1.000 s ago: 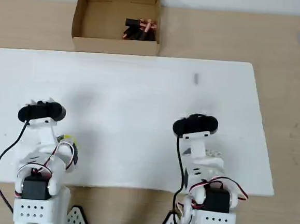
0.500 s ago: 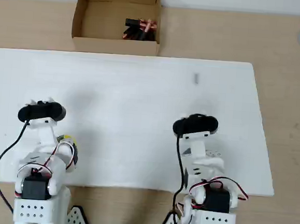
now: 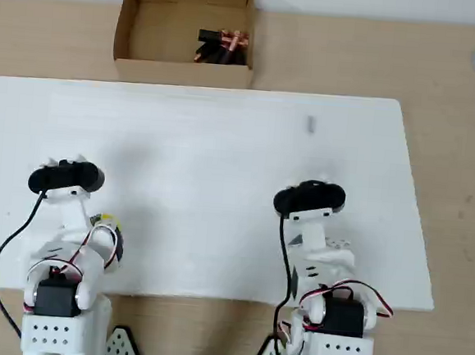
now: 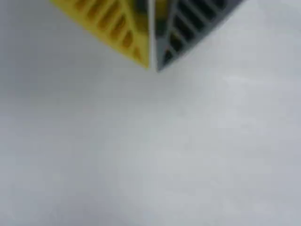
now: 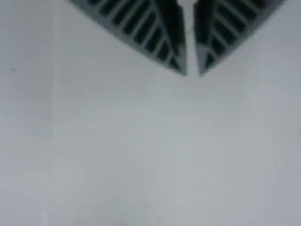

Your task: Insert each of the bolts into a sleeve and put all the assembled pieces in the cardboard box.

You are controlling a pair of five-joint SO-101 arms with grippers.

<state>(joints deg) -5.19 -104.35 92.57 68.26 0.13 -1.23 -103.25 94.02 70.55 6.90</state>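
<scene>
We judge the task to be at its last step: every piece (image 3: pixel 223 47) we see lies in the box (image 3: pixel 126 49), heaped by its right wall. Our left hand (image 4: pixel 153 63) and right hand (image 5: pixel 190 68) sit closed on nothing, low over the white sheet (image 3: pixel 207 150) on the desk (image 3: pixel 458 145). The next move probably calls for no grasp, only a check of the box.

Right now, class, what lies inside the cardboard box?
Inside the cardboard box, a heap of black and copper-coloured pieces lies near its right wall. They overlap, hiding any beneath.
</scene>
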